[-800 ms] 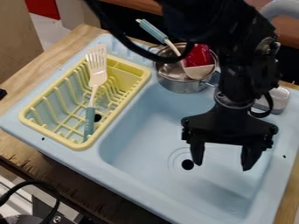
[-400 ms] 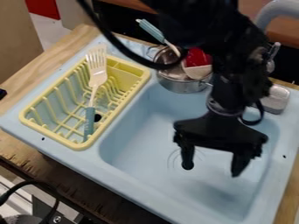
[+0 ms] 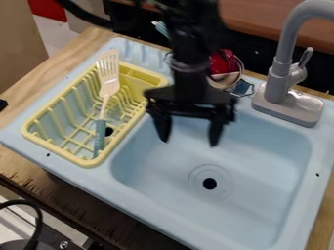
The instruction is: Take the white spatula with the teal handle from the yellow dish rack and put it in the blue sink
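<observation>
My gripper [image 3: 188, 141] hangs over the upper left part of the light blue sink [image 3: 261, 195], just right of the yellow drying rack. Its two fingers stand wide apart with nothing between them. A spatula [image 3: 108, 88] with a cream slotted head and teal handle lies lengthwise in the yellow rack [image 3: 32, 139], head toward the back. Behind the arm, a metal pot [image 3: 240, 68] is partly hidden, with a red thing [image 3: 223, 60] in it. The tip of a teal handle [image 3: 159, 27] shows beside the arm.
A grey faucet [image 3: 279, 80] stands at the sink's back right edge. The drain [image 3: 209, 183] lies in the basin floor. Wooden counter [image 3: 19, 163] borders the sink. A black cable and metal parts [image 3: 63, 243] are at the lower left corner.
My gripper has moved left and toward the back, from over the drain area to beside the rack, staying open. The faucet has come into view, and the arm now covers more of the pot.
</observation>
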`<state>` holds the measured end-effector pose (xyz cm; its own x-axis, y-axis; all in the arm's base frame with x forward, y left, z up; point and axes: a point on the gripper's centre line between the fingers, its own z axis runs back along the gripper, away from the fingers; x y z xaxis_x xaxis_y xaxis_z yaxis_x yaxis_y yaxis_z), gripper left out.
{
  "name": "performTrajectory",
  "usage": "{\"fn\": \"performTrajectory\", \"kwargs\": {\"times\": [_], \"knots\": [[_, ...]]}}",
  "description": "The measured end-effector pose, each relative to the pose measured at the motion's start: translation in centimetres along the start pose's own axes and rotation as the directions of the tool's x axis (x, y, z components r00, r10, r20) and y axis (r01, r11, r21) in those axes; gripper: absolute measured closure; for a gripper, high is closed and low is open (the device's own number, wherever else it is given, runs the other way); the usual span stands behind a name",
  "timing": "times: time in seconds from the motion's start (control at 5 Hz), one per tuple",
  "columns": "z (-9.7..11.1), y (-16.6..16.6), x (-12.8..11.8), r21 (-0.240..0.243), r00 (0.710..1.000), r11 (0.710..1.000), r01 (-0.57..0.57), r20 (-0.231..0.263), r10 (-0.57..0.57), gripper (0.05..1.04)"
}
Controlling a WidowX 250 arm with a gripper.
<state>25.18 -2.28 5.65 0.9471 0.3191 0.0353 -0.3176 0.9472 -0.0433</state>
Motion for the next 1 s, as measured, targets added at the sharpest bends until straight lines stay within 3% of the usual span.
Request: {"fn": "performTrajectory", "kwargs": {"times": [0.2,0.6,0.8,1.0], "knots": [[0.8,3.4,1.0,0.040,1.000,0.999,0.013,0.003,-0.013,0.085],[2.2,9.4,3.3,0.000,0.993,1.000,0.024,0.116,-0.024,0.085],[0.9,11.9,3.4,0.013,0.977,0.998,0.056,0.205,-0.057,0.085],[0.6,13.5,3.9,0.026,0.969,0.998,0.051,0.240,-0.056,0.085]]}}
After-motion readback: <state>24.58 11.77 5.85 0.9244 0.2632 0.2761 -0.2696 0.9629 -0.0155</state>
